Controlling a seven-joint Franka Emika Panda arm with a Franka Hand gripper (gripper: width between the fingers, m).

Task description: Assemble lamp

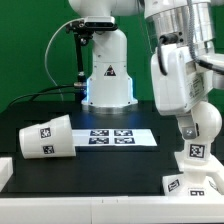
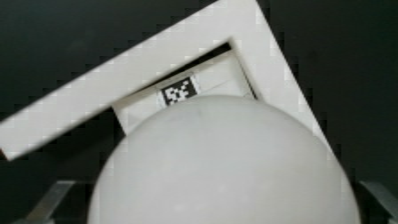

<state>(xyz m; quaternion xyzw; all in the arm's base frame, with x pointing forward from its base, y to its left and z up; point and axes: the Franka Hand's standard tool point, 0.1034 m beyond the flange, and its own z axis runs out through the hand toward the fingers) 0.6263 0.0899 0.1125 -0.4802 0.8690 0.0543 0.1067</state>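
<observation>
My gripper [image 1: 196, 138] is at the exterior view's right, shut on the rounded white bulb [image 1: 197, 153], which carries a square tag. The bulb hangs just over the boxy white base [image 1: 188, 184] at the front right; I cannot tell whether they touch. In the wrist view the bulb [image 2: 222, 160] fills the space between my fingers [image 2: 57, 200], and the base [image 2: 160, 100] with its tag shows beyond it. The conical shade [image 1: 45, 138] lies on its side at the exterior view's left, far from my gripper.
The marker board [image 1: 117, 137] lies flat mid-table. A white barrier runs along the front edge [image 1: 6, 176], and its corner [image 2: 240, 45] wraps around the base. The robot's pedestal [image 1: 108, 80] stands at the back.
</observation>
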